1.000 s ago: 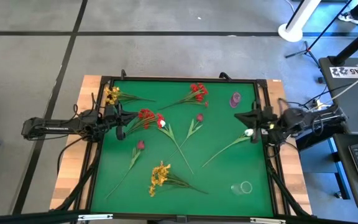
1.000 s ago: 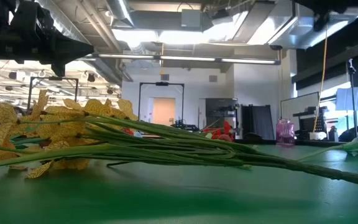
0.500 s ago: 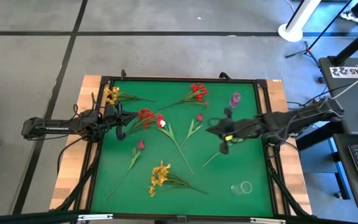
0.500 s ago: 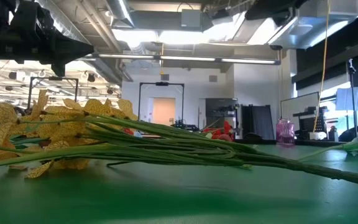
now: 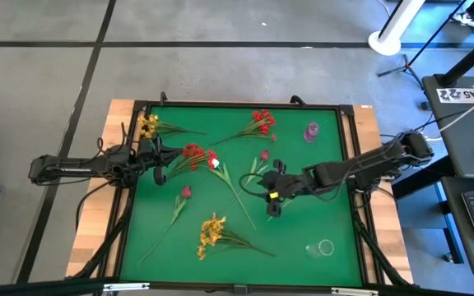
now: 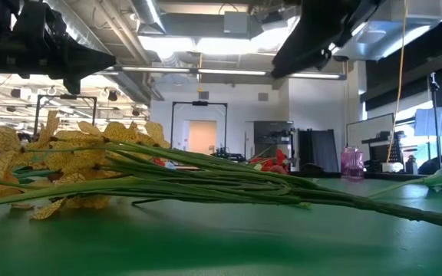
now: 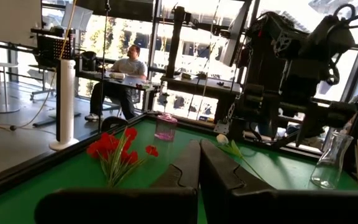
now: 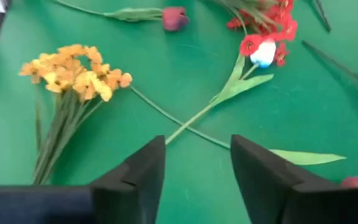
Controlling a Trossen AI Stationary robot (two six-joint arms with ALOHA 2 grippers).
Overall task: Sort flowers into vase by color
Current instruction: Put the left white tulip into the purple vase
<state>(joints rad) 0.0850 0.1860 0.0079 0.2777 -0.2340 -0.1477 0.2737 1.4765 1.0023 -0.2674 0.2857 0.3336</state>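
High view only: right end effector (image 5: 263, 192) reaches out over mid-counter (image 5: 303, 238), above the crossed stems. Left end effector (image 5: 156, 158) sits at the left edge by the red cluster (image 5: 192, 153).

Right wrist view: right fingers (image 8: 143, 168) apart, nothing between them; below are a yellow spray (image 8: 73, 73), a white tulip (image 8: 263, 52) lying against a red cluster (image 8: 272, 28), and a dark pink bud (image 8: 174, 17).

Left wrist view: left fingers (image 7: 185, 171) together, holding nothing. It shows a pink vase (image 7: 165, 126) upright and a clear vase (image 7: 329, 160) upright, plus a seated person (image 7: 120, 78) beyond the counter.

Low view: near yellow spray (image 6: 67, 165) and its stems block most of the counter; grippers themselves cut off at top.

High view: clear vase (image 5: 322, 247) looks tipped; can't confirm.

Writing on a card at right (image 5: 459, 94): unreadable.
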